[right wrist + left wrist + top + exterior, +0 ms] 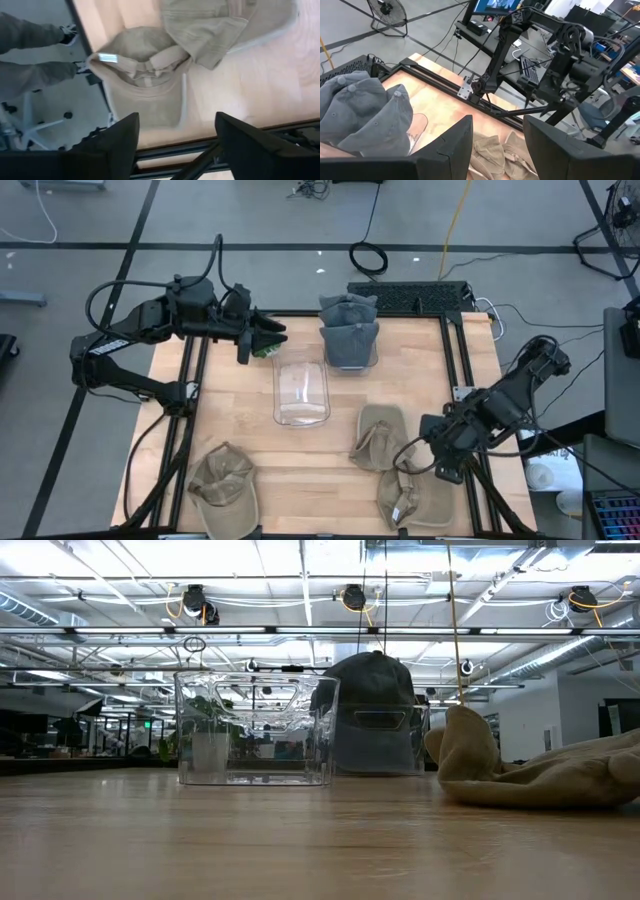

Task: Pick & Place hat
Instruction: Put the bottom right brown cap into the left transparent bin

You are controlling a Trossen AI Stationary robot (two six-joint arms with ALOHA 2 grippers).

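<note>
**Lining up on a tan hat**

While the right gripper (432, 448) hangs with its fingers spread and nothing between them, I judge the step in hand is an approach to one of the tan hats at my right front. Two lie there: a folded tan hat (378, 442) just beside the gripper, and another tan hat (412, 498) nearer the table's front edge. To do this well I would come down over a firm fold or the brim, not loose crown cloth, and close only once both fingers straddle it.

The left gripper (262, 337) waits near the far edge, beside the clear bin (301, 392), fingers apart and holding nothing. Three grey hats (348, 330) sit stacked behind the bin; an olive hat (224, 483) lies at the front left.

The right wrist view shows the strap and buckle of the hat beneath it, which the overhead view shows less clearly. The low view shows the bin holds no hat; neither gripper appears there.
</note>
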